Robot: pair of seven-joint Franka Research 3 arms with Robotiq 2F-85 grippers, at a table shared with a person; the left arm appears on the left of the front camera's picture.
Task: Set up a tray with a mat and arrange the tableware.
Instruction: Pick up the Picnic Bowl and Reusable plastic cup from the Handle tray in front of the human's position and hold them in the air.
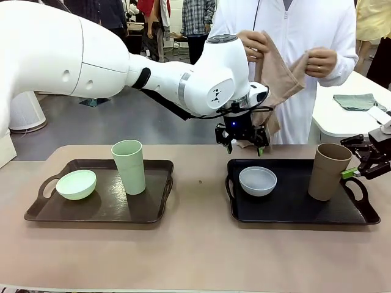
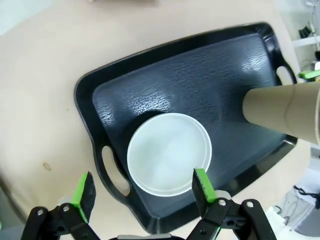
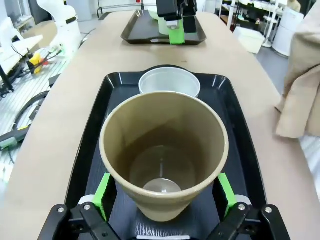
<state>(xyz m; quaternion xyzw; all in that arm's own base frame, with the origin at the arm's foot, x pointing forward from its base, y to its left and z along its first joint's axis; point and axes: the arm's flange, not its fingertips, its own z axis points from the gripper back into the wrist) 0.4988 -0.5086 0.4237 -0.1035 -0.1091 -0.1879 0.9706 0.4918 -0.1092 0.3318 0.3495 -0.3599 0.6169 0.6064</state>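
Jaws gape empty on left gripper (image 2: 142, 185) and right gripper (image 3: 163, 192); the brown cup (image 3: 164, 145), likely light and stiff, wants pinching across its wall.

**A:** What colours sit on the dark brown tray (image 1: 104, 210)?
**B:** A mint green cup (image 1: 129, 166) and a mint green bowl (image 1: 76, 184).
**A:** And on the black tray (image 1: 293, 207)?
**B:** It has a pebbled grain and carries a pale blue-grey bowl (image 1: 257, 180) and a matte brown cup (image 1: 328, 171). There's also a tan cloth (image 1: 278, 79) and a beige table (image 1: 195, 256).

Grey floor (image 1: 122, 116) beyond the tan table (image 1: 195, 256); a white side table (image 1: 342, 125) stands right.
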